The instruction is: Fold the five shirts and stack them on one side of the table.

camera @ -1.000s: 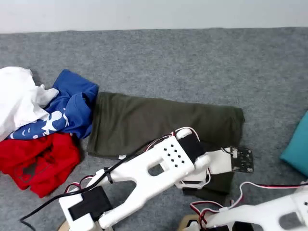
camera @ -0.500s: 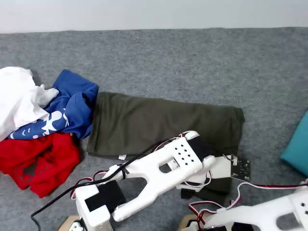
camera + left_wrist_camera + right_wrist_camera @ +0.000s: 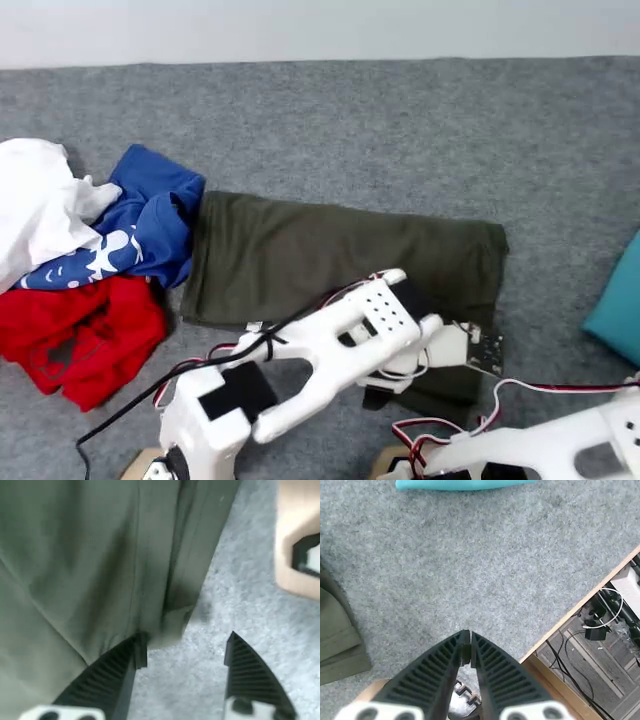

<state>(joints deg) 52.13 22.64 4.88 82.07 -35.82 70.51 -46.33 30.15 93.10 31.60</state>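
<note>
An olive shirt (image 3: 330,255) lies folded into a long strip across the middle of the grey table. My left arm (image 3: 370,320) hangs over its near right corner. In the left wrist view my left gripper (image 3: 182,647) is open just above the cloth; one finger (image 3: 122,665) rests at the hem of the olive shirt (image 3: 90,555), the other over bare carpet. A white shirt (image 3: 35,205), a blue shirt (image 3: 150,225) and a red shirt (image 3: 80,330) lie crumpled at the left. A folded teal shirt (image 3: 618,305) sits at the right edge. My right gripper (image 3: 468,647) is shut on nothing, over carpet near the table's edge.
The right arm (image 3: 540,450) lies low along the near right edge. A tan wooden base (image 3: 300,535) stands close beside the olive shirt's corner. Past the table edge, cables (image 3: 600,615) hang below. The grey carpet (image 3: 380,130) stretches behind the shirts.
My left arm has dropped lower over the olive shirt's corner. The right arm and the shirts have stayed put.
</note>
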